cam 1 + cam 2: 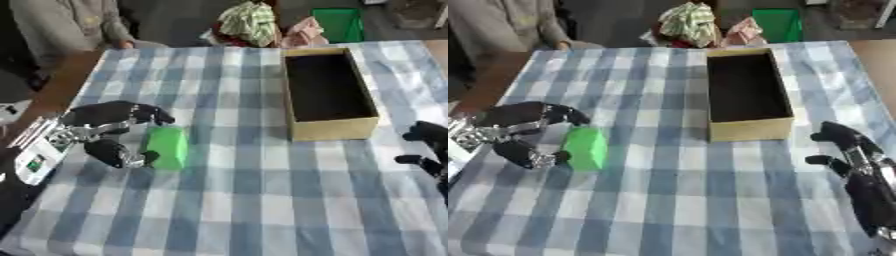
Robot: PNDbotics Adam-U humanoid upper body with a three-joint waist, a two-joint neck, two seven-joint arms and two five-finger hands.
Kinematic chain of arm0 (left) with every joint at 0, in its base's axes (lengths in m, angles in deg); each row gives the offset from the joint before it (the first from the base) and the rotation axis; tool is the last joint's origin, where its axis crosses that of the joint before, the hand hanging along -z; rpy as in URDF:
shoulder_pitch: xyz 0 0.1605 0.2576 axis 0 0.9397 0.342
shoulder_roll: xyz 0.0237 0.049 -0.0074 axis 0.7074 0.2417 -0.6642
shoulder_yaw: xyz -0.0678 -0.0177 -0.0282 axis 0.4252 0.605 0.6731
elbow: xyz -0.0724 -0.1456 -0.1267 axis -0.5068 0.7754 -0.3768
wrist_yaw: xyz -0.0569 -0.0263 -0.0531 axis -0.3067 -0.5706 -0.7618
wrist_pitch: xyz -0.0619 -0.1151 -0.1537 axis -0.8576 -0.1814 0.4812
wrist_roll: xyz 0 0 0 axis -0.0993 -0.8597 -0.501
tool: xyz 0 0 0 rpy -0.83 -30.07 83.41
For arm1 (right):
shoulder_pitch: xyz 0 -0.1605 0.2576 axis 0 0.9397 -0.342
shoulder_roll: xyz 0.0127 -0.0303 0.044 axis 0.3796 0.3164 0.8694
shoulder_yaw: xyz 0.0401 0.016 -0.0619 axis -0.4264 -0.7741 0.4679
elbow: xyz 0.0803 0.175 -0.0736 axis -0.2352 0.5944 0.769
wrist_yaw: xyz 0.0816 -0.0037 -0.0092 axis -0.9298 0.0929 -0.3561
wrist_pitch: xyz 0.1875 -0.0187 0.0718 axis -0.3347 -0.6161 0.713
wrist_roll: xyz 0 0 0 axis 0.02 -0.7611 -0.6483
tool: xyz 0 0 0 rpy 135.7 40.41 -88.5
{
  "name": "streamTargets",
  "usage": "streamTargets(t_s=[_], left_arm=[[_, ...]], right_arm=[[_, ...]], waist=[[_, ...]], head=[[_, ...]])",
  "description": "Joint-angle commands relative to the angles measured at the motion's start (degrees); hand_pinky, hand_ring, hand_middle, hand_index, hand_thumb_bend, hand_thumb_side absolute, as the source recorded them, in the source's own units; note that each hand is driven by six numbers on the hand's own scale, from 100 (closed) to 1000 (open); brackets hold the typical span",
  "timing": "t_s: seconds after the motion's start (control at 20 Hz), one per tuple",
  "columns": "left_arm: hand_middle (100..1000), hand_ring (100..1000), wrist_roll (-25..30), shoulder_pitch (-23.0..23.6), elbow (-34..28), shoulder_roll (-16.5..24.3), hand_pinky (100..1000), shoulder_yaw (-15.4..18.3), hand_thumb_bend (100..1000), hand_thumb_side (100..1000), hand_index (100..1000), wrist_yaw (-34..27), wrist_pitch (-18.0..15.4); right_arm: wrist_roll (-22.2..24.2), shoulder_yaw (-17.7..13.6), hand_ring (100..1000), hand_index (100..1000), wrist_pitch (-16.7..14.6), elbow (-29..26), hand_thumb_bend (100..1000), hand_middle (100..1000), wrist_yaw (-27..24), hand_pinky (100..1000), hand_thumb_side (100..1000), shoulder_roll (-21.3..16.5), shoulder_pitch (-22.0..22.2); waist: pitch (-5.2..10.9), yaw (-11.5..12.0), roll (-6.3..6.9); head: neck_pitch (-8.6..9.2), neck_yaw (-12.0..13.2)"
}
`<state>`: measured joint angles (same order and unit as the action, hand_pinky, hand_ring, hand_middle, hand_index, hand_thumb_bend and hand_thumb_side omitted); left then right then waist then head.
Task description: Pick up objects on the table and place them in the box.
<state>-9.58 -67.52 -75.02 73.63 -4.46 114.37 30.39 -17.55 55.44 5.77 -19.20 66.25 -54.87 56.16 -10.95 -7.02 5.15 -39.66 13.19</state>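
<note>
Green block is seen lying on the blue-and-white checked tablecloth, to the left of the box and a little nearer the camera than the box's near wall, well apart from it. The box is a tan, open-topped rectangle with a dark interior, and nothing can be made out inside it. The left hand is set against the block's left side, on the side away from the box: its upper fingers are curved over the block's far top corner, while the thumb is brought in at the block's lower left edge, so the block is enclosed between them. The block is seen resting on the cloth. The right hand is shown to the right of the box and nearer than its near right corner, apart from it, with its fingers relaxed and spread and nothing held in them.
</note>
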Motion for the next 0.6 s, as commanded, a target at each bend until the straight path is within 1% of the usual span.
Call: streamTargets(t_s=[0.05, 0.6], left_arm=[[841, 798, 0.17, -1.29, 0.10, 0.86, 783, -0.09, 242, 783, 976, 0.40, -0.32], [839, 798, 0.69, -1.67, 1.44, 0.67, 782, -1.33, 256, 809, 978, 3.29, -1.38]], right_arm=[[0.03, -0.03, 1000, 831, 0.05, -0.49, 100, 679, 0.54, 651, 741, -0.43, -0.34], [0.07, -0.04, 1000, 831, 0.10, -0.39, 100, 679, 0.58, 652, 746, -0.37, -0.36]], waist=[[0.71, -0.02, -0.07], [0.64, -0.18, 0.11]], head=[[0.19, 0.16], [0.08, 0.12]])
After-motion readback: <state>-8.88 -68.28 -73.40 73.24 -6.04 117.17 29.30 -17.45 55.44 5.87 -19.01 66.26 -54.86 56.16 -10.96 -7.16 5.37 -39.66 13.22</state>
